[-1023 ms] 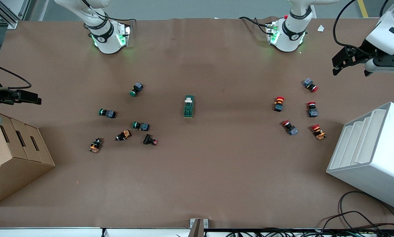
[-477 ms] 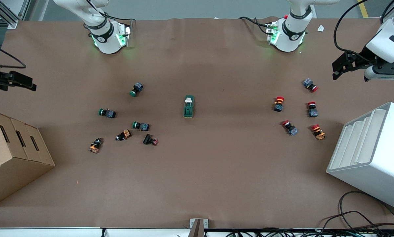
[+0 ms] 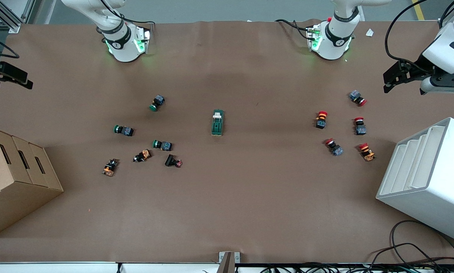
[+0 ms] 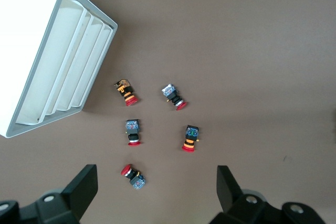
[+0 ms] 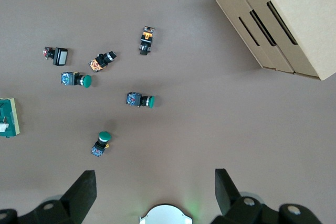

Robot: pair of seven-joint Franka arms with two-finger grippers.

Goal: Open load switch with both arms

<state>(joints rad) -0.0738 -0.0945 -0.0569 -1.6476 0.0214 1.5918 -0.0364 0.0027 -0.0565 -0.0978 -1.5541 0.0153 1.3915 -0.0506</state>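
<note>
The load switch (image 3: 217, 123), a dark-green block with a white toggle piece at its end toward the bases, lies alone mid-table. It also shows at the edge of the right wrist view (image 5: 9, 118). My left gripper (image 3: 388, 81) hangs open over the left arm's end of the table, above a red push button (image 4: 133, 176), with nothing between its fingers (image 4: 156, 182). My right gripper (image 3: 22, 77) hangs open and empty (image 5: 155, 184) over the right arm's end, above bare table near its own base. Both are well away from the switch.
Several green and orange push buttons (image 3: 157, 102) lie scattered toward the right arm's end, several red ones (image 3: 321, 119) toward the left arm's end. A cardboard box (image 3: 14, 178) and a white slotted rack (image 3: 431, 178) stand at the two ends. Cables trail at the near edge.
The right gripper has risen and drawn away from the cardboard box toward the bases' side. The left gripper has shifted only slightly. The switch has not moved.
</note>
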